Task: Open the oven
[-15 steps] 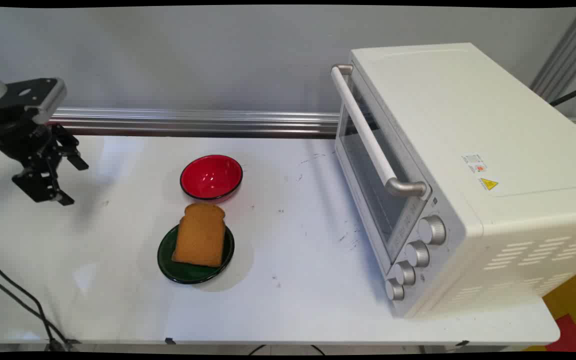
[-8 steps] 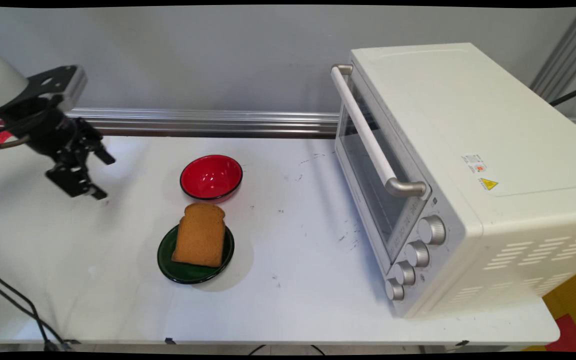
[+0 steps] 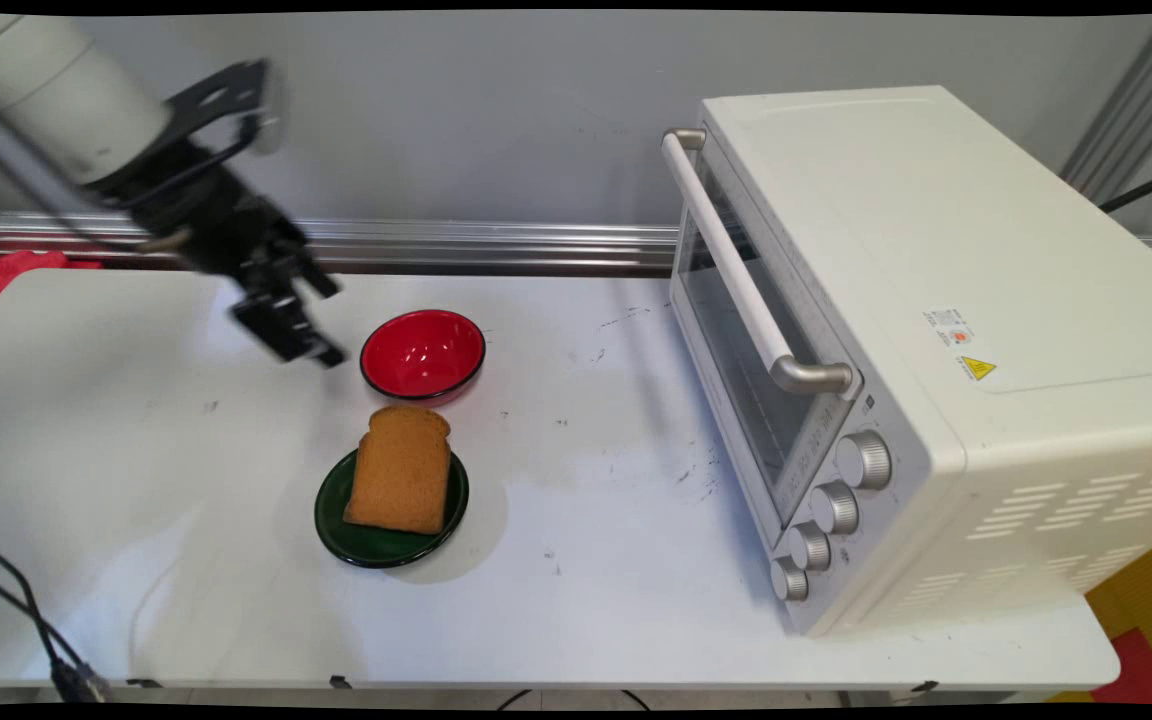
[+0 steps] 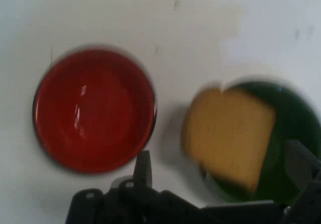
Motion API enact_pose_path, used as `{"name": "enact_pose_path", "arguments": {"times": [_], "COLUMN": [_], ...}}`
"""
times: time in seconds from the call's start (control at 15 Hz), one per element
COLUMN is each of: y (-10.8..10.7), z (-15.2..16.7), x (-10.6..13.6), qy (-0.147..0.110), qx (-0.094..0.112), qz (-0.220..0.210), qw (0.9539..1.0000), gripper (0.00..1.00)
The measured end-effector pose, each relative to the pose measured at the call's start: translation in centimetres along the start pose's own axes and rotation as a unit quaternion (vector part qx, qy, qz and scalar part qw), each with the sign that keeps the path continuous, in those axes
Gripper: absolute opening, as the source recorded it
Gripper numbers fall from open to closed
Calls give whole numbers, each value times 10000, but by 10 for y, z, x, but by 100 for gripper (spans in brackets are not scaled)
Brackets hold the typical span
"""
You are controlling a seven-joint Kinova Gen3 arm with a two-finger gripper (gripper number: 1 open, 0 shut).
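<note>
- We saw the gripper (image 3: 321, 322) above the white table (image 3: 136, 420), its fingers (image 4: 143, 168) spread apart and holding nothing — in the hand view one finger rose between the two dishes and the other stood at the right edge over the green plate (image 4: 296, 118).
- The slice of toast (image 3: 399, 467) lay on the green plate, overhanging its rim at about 12 o'clock; the red bowl (image 3: 423, 354) sat just beyond it, apart from it and empty.
- The gripper was nearest the red bowl, just off its rim at about 9 o'clock in the main view.
- We judged the toast light, stiff but crumbly — best taken across its two long edges with a soft pinch, since the flat face offered little to hold.
- The bowl looked glossy, so likely slippery; its rim seemed the only hold.
- The toaster oven (image 3: 926, 350) stood at 3 o'clock of the dishes, door closed.
- Against the earlier frames, the gripper had swung from the table's far left toward the bowl; toast, plate, bowl and oven had not moved.
</note>
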Motion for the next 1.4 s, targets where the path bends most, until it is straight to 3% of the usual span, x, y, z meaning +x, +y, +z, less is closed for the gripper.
{"name": "enact_pose_path", "arguments": {"times": [0.33, 0.73, 1.13, 1.4], "y": [23, 35, 34, 28], "z": [6, 18, 35, 46], "x": [109, 217, 290, 315], "qy": [306, 770, 1101, 1160], "qx": [107, 95, -25, -80], "qz": [-126, -259, 21, 262], "qw": [9994, 9967, 9939, 9929], "gripper": [100, 100, 100, 100]}}
